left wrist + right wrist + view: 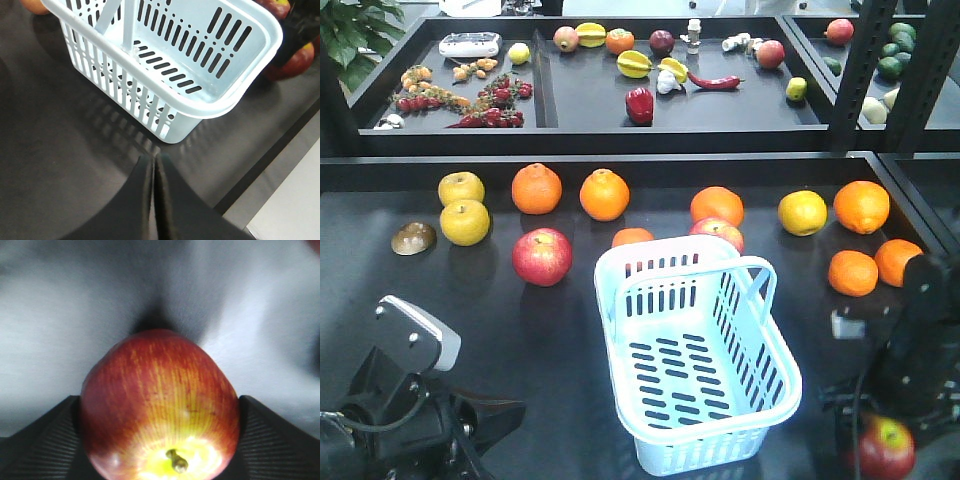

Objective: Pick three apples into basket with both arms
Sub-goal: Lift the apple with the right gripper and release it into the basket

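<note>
Grips one apple (157, 390) in right claw (160, 405), pads (40, 445) cut off at frame edge. Holds left claw (154, 167) clenched empty; basket (210, 109) just ahead, half hiding another apple (718, 230).

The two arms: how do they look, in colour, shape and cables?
Both are bulky and black with loose black cables. The left arm carries an angular white-grey block; the right arm has a small pale block. Left fingers are smooth black; right pads are finely ribbed black.
</note>
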